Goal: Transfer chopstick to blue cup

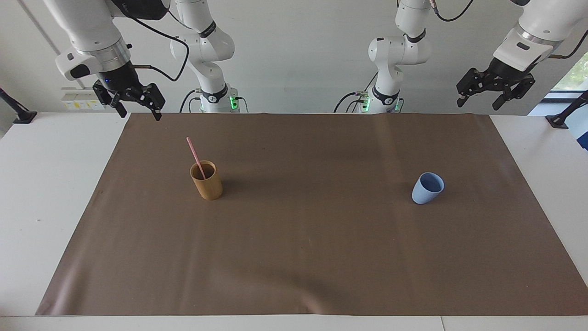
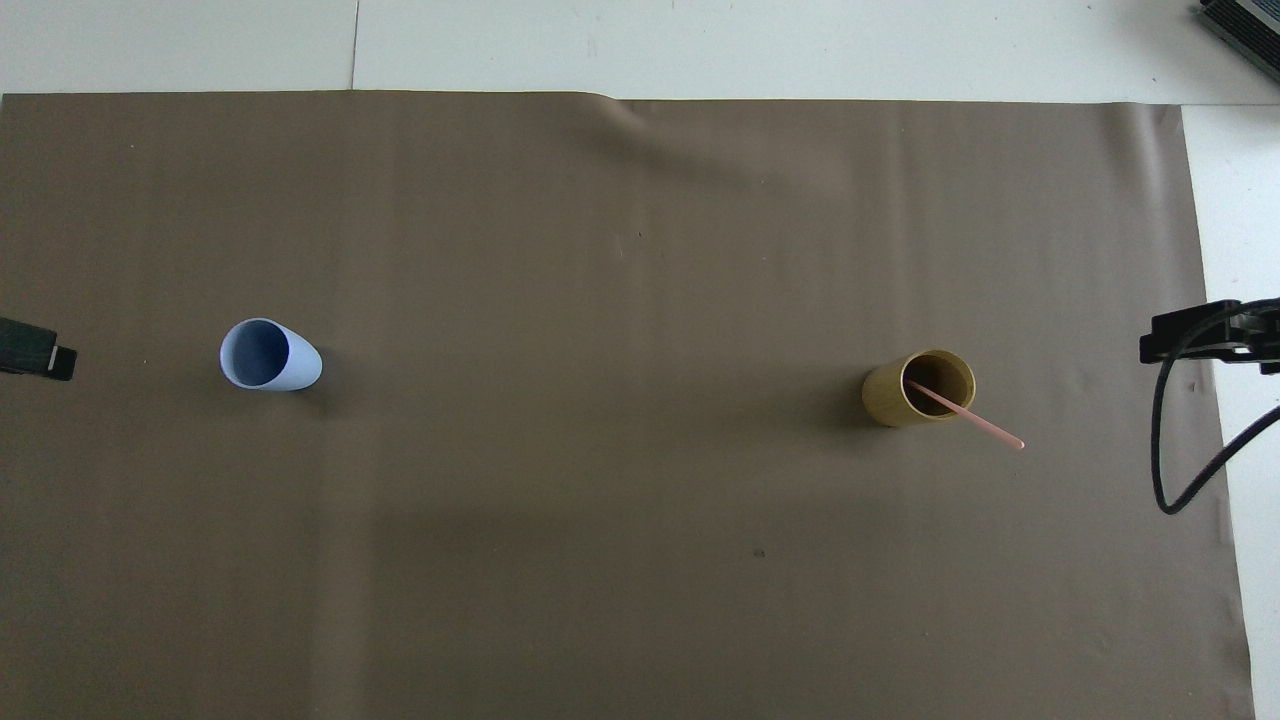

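At the controls, I see the right gripper (image 1: 138, 106) hanging spread and empty over the edge of the brown mat (image 1: 303, 257), above and toward the right arm's end of the table from the bamboo cup (image 1: 206, 180). The pink chopstick (image 1: 195, 156) stands in that bamboo cup, leaning on the rim toward the robots and the right arm's end of the table. Well apart from the bamboo cup, toward the left arm's end, the blue cup (image 1: 427, 187) sits upright and empty. The left gripper (image 1: 495, 94) waits, fingers spread, high off the mat's corner. My worry: the stick is thin and tilted, so a pinch may slip or tip the bamboo cup, and I judge the light, round-based blue cup could topple when the long stick leans in it.
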